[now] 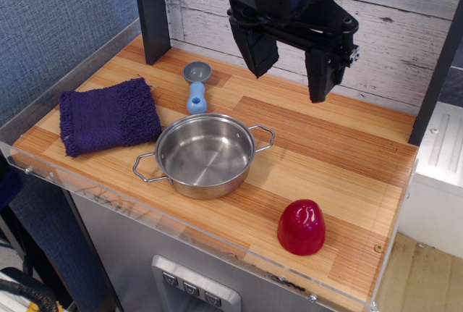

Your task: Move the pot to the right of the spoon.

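The shiny steel pot (205, 154) with two wire loop handles stands upright and empty on the wooden table (340, 153), near the front middle. The spoon (197, 85), light-blue handle and round grey bowl, lies just behind the pot, bowl pointing to the back. My black gripper (288, 84) hangs in the air above the back of the table, right of the spoon and behind the pot. Its two fingers are spread wide apart and hold nothing.
A folded purple cloth (108, 116) lies at the left, next to the pot. A red dome-shaped object (302, 226) sits at the front right. A dark post (153, 11) stands at the back left. The plank wall runs behind the table.
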You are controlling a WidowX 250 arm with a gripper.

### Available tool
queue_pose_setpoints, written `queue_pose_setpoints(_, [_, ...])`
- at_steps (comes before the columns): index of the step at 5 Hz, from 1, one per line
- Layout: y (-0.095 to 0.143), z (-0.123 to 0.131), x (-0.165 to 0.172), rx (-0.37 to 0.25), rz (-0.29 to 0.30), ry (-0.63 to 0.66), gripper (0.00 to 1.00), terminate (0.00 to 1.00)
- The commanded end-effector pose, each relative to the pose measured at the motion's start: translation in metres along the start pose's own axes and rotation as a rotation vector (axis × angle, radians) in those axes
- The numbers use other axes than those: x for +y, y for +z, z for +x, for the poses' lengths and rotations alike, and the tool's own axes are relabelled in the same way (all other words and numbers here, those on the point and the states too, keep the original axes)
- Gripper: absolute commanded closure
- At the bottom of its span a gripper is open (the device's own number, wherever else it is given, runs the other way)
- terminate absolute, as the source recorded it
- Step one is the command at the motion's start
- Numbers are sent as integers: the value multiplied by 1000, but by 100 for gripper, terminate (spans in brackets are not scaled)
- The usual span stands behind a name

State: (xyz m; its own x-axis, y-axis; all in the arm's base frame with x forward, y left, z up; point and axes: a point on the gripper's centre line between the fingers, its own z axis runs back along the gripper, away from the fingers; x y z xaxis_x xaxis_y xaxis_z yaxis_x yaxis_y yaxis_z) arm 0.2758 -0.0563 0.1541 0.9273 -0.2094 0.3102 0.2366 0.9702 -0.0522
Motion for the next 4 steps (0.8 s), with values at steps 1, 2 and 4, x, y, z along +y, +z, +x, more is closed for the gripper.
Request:
queue_pose_setpoints(1, [0, 0, 0, 0, 0, 0, 0, 0])
queue_pose_setpoints(2, [-5, -17, 7, 6, -24, 24, 0, 0])
queue_pose_setpoints(4, [-15, -42, 31, 40, 2, 58, 0, 0])
